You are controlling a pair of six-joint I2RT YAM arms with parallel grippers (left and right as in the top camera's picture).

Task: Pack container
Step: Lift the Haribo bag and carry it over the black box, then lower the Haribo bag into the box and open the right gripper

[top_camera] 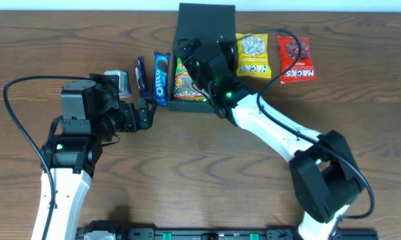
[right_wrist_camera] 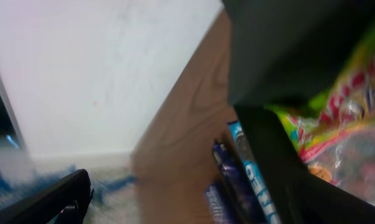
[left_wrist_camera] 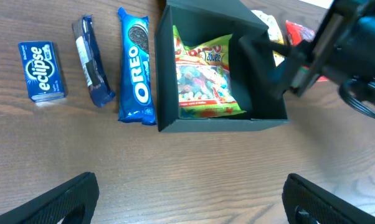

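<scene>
The container is a dark box with its flap lid standing up at the back, and it also shows in the left wrist view. A green candy bag lies inside it against the left wall. My right gripper is open and hovers over the box with nothing in its jaws. Its wrist view is blurred and shows the box wall and the candy bag. My left gripper is open and empty over bare table to the front left of the box.
An Oreo pack, a dark bar and a blue Eclipse box lie in a row left of the box. A yellow Hacks bag and a red Hacks bag lie to its right.
</scene>
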